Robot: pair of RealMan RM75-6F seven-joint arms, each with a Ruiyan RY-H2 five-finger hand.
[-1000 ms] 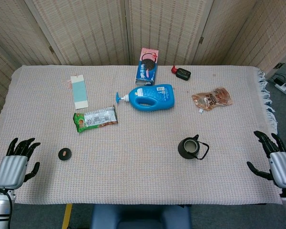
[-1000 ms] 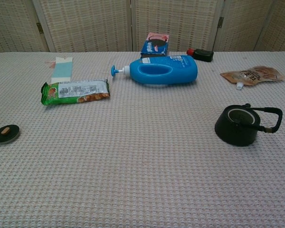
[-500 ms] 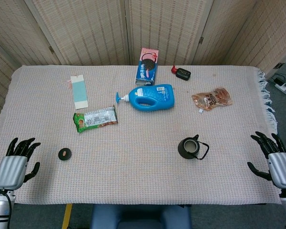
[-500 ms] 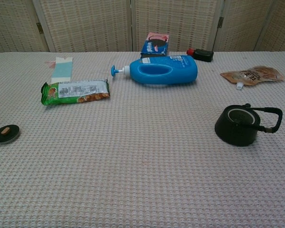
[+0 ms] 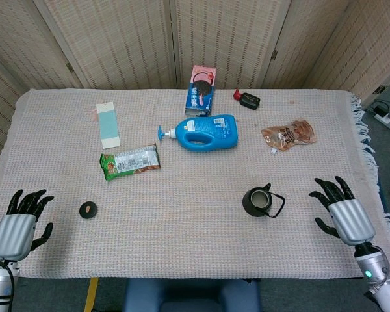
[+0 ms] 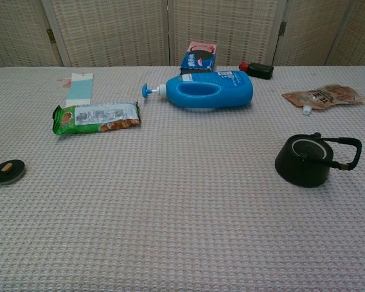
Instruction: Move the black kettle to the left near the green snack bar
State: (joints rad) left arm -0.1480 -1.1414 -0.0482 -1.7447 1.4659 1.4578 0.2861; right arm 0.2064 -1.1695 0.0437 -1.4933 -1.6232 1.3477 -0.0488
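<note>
Bare cloth between black kettle (image 5: 258, 201) and green snack bar (image 5: 130, 161), blue bottle (image 5: 203, 132) seemingly clear behind

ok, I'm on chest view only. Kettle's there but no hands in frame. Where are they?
Observer: Head view shows both. The right hand is over the table, just right of the black kettle, not touching it.
Operator: Holding anything?
Observer: No. Its fingers are spread, nothing in them.
Operator: And the left?
Observer: The left hand sits at the near left corner of the table, fingers apart, holding nothing. The small black disc lies just to its right.
Operator: Path to the snack bar?
Observer: From above, only bare cloth shows between the kettle and the green snack bar; the blue bottle lies farther back, off that line.
</note>
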